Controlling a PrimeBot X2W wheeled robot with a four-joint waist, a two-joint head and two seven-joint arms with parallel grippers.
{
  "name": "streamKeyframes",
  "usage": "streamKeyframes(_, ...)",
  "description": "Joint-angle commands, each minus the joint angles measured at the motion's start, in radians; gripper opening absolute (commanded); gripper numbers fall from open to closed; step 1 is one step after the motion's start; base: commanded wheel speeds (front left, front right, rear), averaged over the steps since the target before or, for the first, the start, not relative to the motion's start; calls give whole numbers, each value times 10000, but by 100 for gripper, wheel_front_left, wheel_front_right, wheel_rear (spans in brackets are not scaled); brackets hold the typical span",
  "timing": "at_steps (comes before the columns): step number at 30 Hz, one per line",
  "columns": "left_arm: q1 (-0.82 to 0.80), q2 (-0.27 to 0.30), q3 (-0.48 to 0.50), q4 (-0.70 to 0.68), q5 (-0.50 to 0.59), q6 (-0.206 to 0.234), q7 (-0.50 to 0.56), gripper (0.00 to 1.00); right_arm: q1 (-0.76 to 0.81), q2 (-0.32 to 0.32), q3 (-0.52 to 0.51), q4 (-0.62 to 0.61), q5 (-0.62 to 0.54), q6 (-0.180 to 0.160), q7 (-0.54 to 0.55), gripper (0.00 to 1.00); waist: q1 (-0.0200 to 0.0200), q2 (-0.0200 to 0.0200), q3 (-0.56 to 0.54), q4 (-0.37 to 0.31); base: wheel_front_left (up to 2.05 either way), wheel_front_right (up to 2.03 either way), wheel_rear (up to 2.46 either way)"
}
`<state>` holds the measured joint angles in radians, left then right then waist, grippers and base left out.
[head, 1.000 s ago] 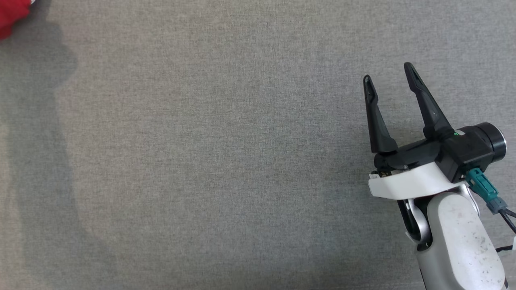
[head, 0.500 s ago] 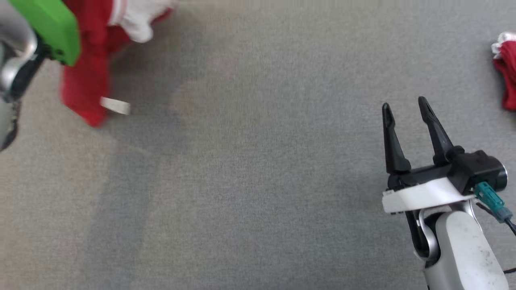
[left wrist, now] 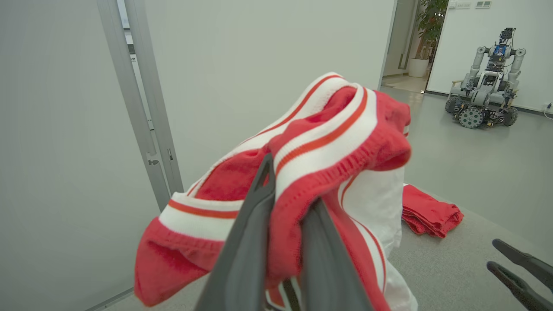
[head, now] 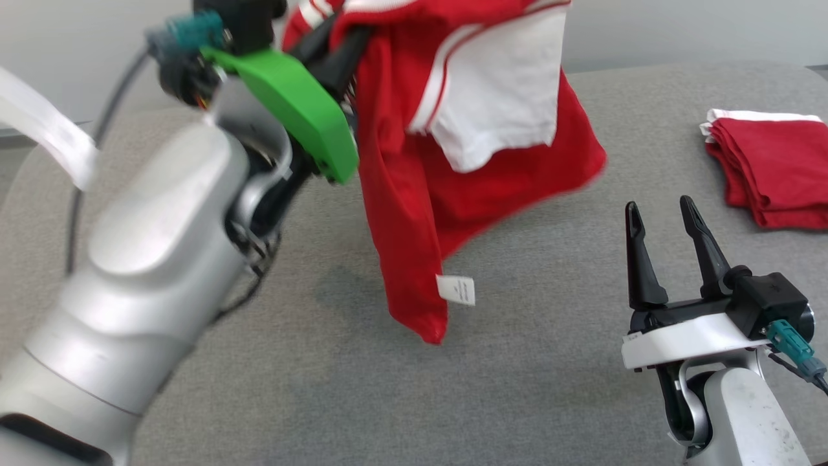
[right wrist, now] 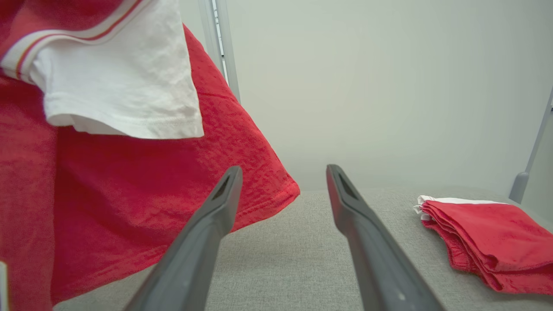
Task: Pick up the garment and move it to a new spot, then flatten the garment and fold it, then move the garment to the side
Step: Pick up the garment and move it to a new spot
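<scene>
Garment (head: 414, 194) in red and white hangs over the grey worktop (head: 517, 388); we see our left gripper (left wrist: 290, 190) pinching its striped ribbed band up high. Our right gripper (head: 658, 204) hovers low to the garment's right, fingers spread and apart from it. Folded red clothes (head: 770, 168) lie at the worktop's far right.

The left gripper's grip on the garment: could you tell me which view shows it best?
Left wrist view: the left gripper pinches the garment by its striped ribbing. Head view: fingers partly behind cloth. Right wrist view: hanging cloth.
</scene>
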<state>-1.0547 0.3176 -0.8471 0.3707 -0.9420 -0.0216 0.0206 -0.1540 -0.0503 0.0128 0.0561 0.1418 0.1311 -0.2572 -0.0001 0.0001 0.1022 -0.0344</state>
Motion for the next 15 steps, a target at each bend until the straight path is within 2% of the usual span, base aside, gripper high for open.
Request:
streamKeyframes(1,463,-135,12,221,-141,114,-194,0,48,-5,5,33,117,-8,-60,100,1,-1,104,-307,0,0,0)
streamKeyframes(4,1371,-495,39,1114,-437,224,-685,0,-131,-7,77,122,176,-8,-72,100,1,-1,349,-481,0,0,0)
streamKeyframes(8,1974,-592,208,2815,-503,274,-1575,0,-374,-10,176,212,230,-8,-79,100,1,-1,728,-710,0,0,0)
streamKeyframes(15,1826,-538,927,5228,-496,214,-2728,0,-649,-6,183,292,130,-7,-87,100,1,-1,1265,-911,0,0,0)
